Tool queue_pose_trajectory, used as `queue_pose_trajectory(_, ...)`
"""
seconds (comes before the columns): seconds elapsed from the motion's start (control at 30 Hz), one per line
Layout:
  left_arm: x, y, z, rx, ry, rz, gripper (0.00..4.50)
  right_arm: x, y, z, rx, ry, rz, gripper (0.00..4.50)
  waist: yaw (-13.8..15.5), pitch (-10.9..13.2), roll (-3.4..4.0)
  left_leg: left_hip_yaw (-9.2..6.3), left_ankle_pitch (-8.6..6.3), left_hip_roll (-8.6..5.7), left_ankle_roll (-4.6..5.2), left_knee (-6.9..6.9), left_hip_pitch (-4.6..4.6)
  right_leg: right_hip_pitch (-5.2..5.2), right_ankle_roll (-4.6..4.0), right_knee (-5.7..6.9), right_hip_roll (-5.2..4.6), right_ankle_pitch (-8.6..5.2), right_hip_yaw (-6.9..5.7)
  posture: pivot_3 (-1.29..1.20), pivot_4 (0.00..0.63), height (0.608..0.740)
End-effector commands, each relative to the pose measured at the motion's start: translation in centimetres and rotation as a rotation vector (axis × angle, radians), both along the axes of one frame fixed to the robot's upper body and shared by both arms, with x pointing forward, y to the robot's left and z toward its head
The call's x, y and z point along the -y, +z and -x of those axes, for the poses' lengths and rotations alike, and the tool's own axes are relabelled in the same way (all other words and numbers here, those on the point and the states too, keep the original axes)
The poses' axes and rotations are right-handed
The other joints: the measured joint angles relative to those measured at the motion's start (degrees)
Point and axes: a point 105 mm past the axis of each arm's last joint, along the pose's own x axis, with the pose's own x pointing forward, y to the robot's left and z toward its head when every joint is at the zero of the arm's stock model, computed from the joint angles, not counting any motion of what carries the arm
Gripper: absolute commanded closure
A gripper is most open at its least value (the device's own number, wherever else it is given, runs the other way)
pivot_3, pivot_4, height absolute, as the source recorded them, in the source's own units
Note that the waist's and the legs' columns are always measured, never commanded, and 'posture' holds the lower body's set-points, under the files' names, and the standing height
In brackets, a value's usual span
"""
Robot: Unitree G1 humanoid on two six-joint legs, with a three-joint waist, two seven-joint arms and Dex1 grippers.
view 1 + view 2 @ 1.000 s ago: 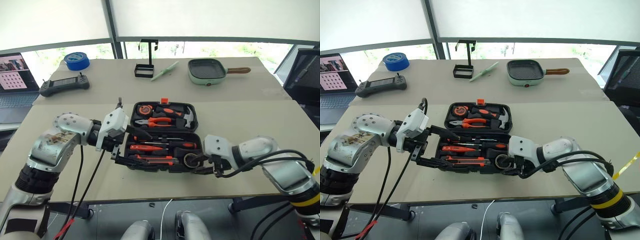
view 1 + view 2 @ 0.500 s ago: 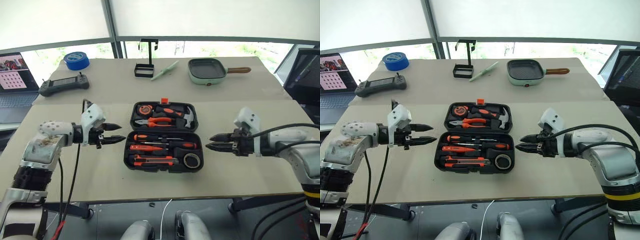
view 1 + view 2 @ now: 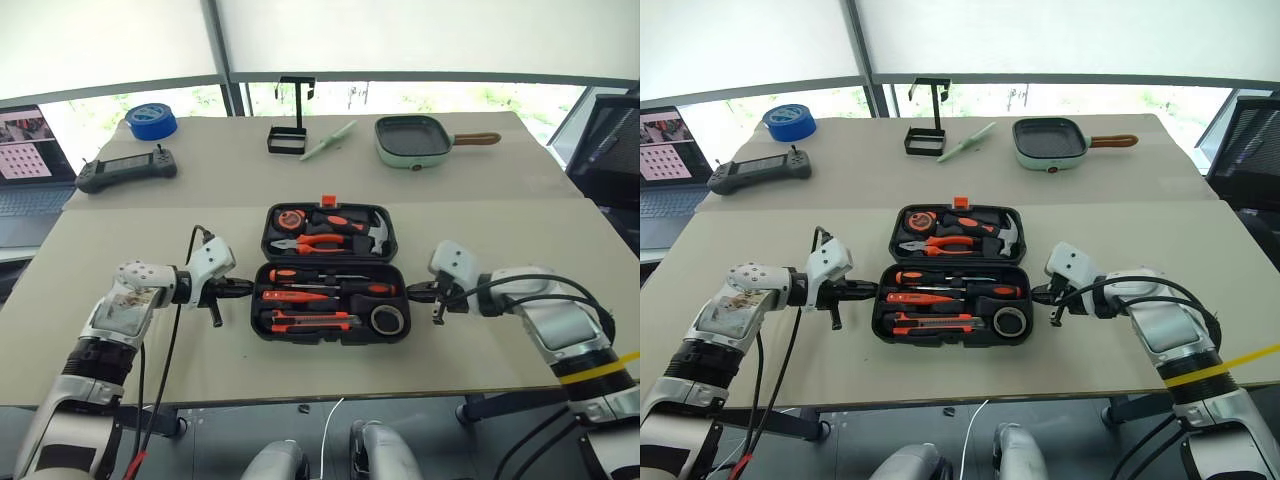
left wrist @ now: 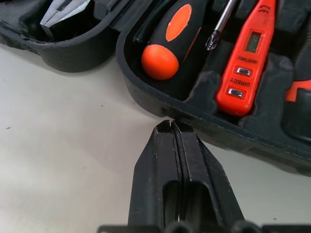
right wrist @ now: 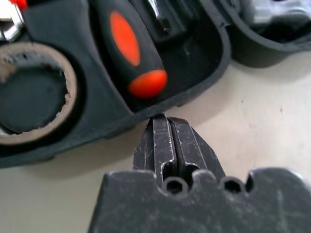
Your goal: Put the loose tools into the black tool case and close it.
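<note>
The black tool case (image 3: 330, 340) lies open in the middle of the near table. Its near half holds an orange-and-black screwdriver (image 3: 300, 274), the orange tester screwdriver (image 4: 245, 58), a second screwdriver (image 5: 129, 53), the utility knife (image 3: 305, 321) and the dark tape roll (image 3: 386, 319). Its far half holds a hammer (image 3: 372, 232) and pliers (image 3: 315, 243), with an orange latch (image 3: 328, 201) at its far edge. My left gripper (image 3: 243, 287) is shut, its tip at the left wall of the near half. My right gripper (image 3: 412, 291) is shut, its tip at the right wall.
On the far table stand a big blue tape roll (image 3: 152, 121), a black wire stand (image 3: 290, 125), a green square pan (image 3: 415, 140) and a black handheld controller (image 3: 127, 170). A laptop (image 3: 25, 160) sits at the far left. Bare table lies on both sides of the case.
Both grippers left the inside of the case, swung out to its sides, shut, then sank and came in until their tips reached the near half's side walls.
</note>
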Motion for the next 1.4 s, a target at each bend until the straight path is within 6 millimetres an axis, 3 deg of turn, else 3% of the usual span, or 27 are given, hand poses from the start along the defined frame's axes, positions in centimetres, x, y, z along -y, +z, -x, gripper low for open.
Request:
queue_pose_trajectory(0.03, 2.7, 1.5, 1.8, 0.009, -0.16, 0.081, 4.44, -1.7, 0.7, 2.2, 0.0, 0.156, -0.02, 4.5, 0.0, 0.0, 0.0, 0.0, 0.0, 0.0, 0.0, -0.01, -0.02, 0.0, 0.0, -0.02, 0.0, 0.0, 0.0, 0.0, 0.15, 0.74)
queue_pose_trajectory(0.27, 2.7, 0.6, 4.2, 0.002, -0.279, -0.009, 4.44, -1.2, 0.6, 4.8, -0.021, 0.202, 0.008, 4.5, 0.0, 0.0, 0.0, -0.03, 0.0, 0.01, -0.01, -0.01, -0.05, -0.02, 0.0, -0.03, 0.0, 0.0, -0.01, 0.0, 0.15, 0.74)
queue_pose_trajectory(0.5, 0.9, -0.9, 6.2, -0.015, -0.279, -0.088, 4.44, 0.9, -0.6, 6.6, -0.044, 0.122, 0.043, 4.5, 0.0, 0.0, 0.0, -0.03, -0.01, 0.04, -0.01, -0.08, 0.0, -0.01, -0.01, -0.02, 0.01, -0.01, 0.0, 0.0, 0.15, 0.74)
queue_pose_trajectory(0.7, -0.8, -1.5, 6.3, -0.012, -0.203, -0.127, 4.44, 2.3, -1.0, 6.5, -0.025, 0.036, 0.057, 4.5, 0.1, 0.0, 0.0, 0.0, -0.01, 0.03, -0.02, -0.08, 0.18, 0.14, -0.01, -0.04, 0.01, -0.01, 0.04, 0.0, 0.15, 0.74)
queue_pose_trajectory(0.83, -4.2, -1.9, 4.7, -0.006, -0.029, -0.199, 4.44, 4.3, -0.5, 6.5, -0.038, -0.053, 0.047, 4.5, 0.1, 0.0, 0.02, -0.03, -0.01, 0.04, -0.02, -0.1, 0.35, 0.33, 0.0, -0.05, 0.01, -0.01, 0.04, 0.0, 0.15, 0.74)
queue_pose_trajectory(0.9, -5.8, -0.8, 3.3, -0.083, 0.144, -0.091, 3.92, 5.5, 0.9, 5.4, -0.05, -0.165, -0.033, 3.92, 0.1, 0.0, 0.02, -0.04, -0.02, 0.04, -0.01, -0.15, 0.54, 0.53, 0.0, -0.07, 0.02, -0.01, 0.04, 0.0, 0.15, 0.74)
queue_pose_trajectory(0.97, -6.1, 0.7, 2.2, -0.138, 0.239, 0.025, 3.41, 5.8, 2.2, 4.3, -0.069, -0.242, -0.133, 3.36, -0.1, 0.0, 0.0, -0.04, -0.03, 0.04, 0.01, -0.19, 0.73, 0.7, 0.01, -0.06, 0.03, -0.02, 0.06, 0.0, 0.15, 0.74)
queue_pose_trajectory(1.0, -6.0, 1.4, 1.6, -0.171, 0.287, 0.083, 2.91, 5.7, 2.9, 3.7, -0.087, -0.276, -0.196, 2.93, -0.2, 0.0, -0.01, -0.04, -0.03, 0.05, 0.02, -0.19, 0.73, 0.69, 0.02, -0.05, 0.06, -0.02, 0.08, 0.0, 0.15, 0.74)
queue_pose_trajectory(1.13, -3.9, 4.0, -0.4, -0.34, 0.396, 0.298, 1.43, 4.1, 5.0, 1.5, -0.172, -0.351, -0.394, 1.59, 0.0, 0.0, -0.07, -0.05, -0.02, 0.11, 0.03, -0.18, 0.72, 0.68, 0.01, 0.01, 0.11, -0.02, 0.09, 0.0, 0.15, 0.74)
queue_pose_trajectory(1.23, -2.1, 4.8, -2.1, -0.402, 0.466, 0.379, 0.36, 2.2, 5.5, 0.0, -0.221, -0.373, -0.447, 0.5, 0.1, 0.0, -0.08, -0.09, -0.02, 0.09, 0.03, -0.13, 0.55, 0.57, 0.02, -0.01, 0.08, -0.01, 0.05, 0.0, 0.15, 0.74)
queue_pose_trajectory(1.27, -1.5, 4.8, -2.6, -0.434, 0.491, 0.399, 0.36, 1.6, 5.4, -0.4, -0.235, -0.382, -0.45, 0.24, 0.0, 0.0, -0.08, -0.08, -0.02, 0.07, 0.04, -0.12, 0.5, 0.54, 0.02, 0.0, 0.07, -0.01, 0.05, 0.0, 0.15, 0.74)
queue_pose_trajectory(1.4, 0.6, 4.4, -3.8, -0.498, 0.518, 0.425, 0.36, 0.1, 4.7, -2.2, -0.28, -0.441, -0.466, 0.24, -0.3, 0.0, -0.12, -0.06, -0.01, 0.0, 0.04, 0.04, 0.17, 0.27, 0.09, 0.14, 0.04, 0.05, 0.04, 0.0, 0.15, 0.74)
